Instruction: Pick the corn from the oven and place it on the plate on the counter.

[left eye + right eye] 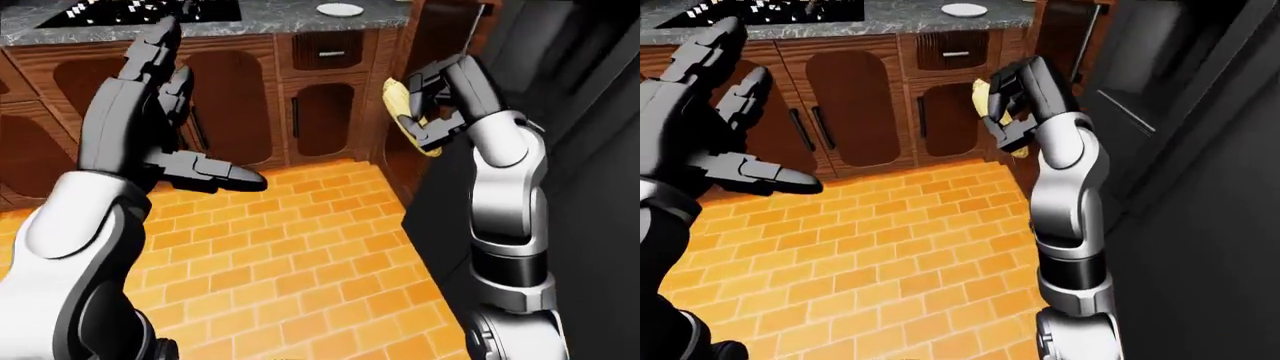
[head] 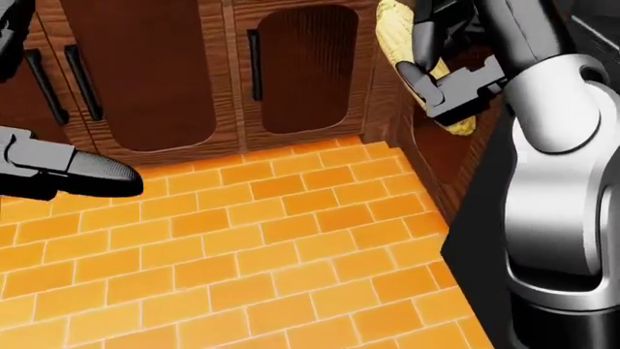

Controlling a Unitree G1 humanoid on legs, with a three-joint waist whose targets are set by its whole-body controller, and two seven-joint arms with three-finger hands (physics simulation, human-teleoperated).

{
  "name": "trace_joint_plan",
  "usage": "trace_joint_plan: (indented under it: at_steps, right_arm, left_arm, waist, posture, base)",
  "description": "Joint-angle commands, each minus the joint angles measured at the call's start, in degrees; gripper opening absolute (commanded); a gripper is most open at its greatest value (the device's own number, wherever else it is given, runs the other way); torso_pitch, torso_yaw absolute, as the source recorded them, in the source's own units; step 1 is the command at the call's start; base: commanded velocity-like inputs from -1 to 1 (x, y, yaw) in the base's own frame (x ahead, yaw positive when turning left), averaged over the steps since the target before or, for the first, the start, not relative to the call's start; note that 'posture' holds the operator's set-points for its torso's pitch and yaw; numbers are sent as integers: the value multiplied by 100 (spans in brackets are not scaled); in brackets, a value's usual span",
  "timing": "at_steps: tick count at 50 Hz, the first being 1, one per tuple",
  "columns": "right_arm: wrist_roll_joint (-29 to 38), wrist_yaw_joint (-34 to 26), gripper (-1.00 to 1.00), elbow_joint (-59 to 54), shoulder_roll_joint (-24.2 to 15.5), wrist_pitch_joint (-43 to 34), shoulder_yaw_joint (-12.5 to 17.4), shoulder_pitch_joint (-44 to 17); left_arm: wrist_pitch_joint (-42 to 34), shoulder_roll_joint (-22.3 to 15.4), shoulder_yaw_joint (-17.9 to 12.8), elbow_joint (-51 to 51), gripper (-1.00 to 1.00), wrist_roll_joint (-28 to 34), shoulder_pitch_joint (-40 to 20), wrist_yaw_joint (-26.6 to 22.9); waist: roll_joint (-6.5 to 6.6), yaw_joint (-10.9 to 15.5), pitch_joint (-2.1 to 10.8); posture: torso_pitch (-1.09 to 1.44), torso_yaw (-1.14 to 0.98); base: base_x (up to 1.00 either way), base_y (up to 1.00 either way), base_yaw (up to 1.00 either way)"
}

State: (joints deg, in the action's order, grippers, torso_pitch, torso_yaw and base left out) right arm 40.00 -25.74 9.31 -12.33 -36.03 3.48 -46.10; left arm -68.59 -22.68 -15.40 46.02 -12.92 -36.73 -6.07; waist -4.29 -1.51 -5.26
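A grey stone counter point(image 1: 280, 15) runs along the top of the left-eye view, set over dark wooden cabinets point(image 1: 235, 105) with arched door panels and thin dark handles. A white plate point(image 1: 339, 9) rests on the counter near its right end, above a drawer point(image 1: 327, 52). A black cooktop point(image 1: 150, 9) lies flush in the counter toward the left, well apart from the plate. Below, an orange brick-patterned floor point(image 1: 300, 255) spreads to the foot of the cabinets.

we see an orange brick floor point(image 2: 242, 247), dark wooden cabinets point(image 1: 230, 97) under a grey stone counter point(image 1: 270, 15).
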Motion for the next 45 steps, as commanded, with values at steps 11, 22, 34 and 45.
trace_joint_plan:
  at_steps: [11, 22, 34, 45]
  right_arm:
    - [-83, 39, -100, 242, -36, 67, -22, -280]
    - [-15, 41, -100, 337, -128, 12, -4, -403]
    - [-36, 14, -100, 358, -167, -5, 30, -542]
    - [-144, 94, -100, 405, -131, 27, 25, -515]
  left_arm:
    - [180, -71, -146, 86, 100, 65, -146, 75]
    - [138, -88, -133, 86, 100, 81, -206, 64]
    - [23, -140, -133, 72, 100, 43, -370, 73]
    - [31, -130, -118, 94, 100, 48, -353, 67]
  waist:
    - [718, 379, 239]
    - [464, 422, 446]
    - [323, 234, 355]
    - [751, 314, 386]
  posture:
    - [0, 0]
    - [0, 0]
    - [0, 0]
    - [0, 0]
  base:
    - [29, -5, 0]
    - [60, -19, 0]
    - [47, -5, 0]
    - [49, 0, 0]
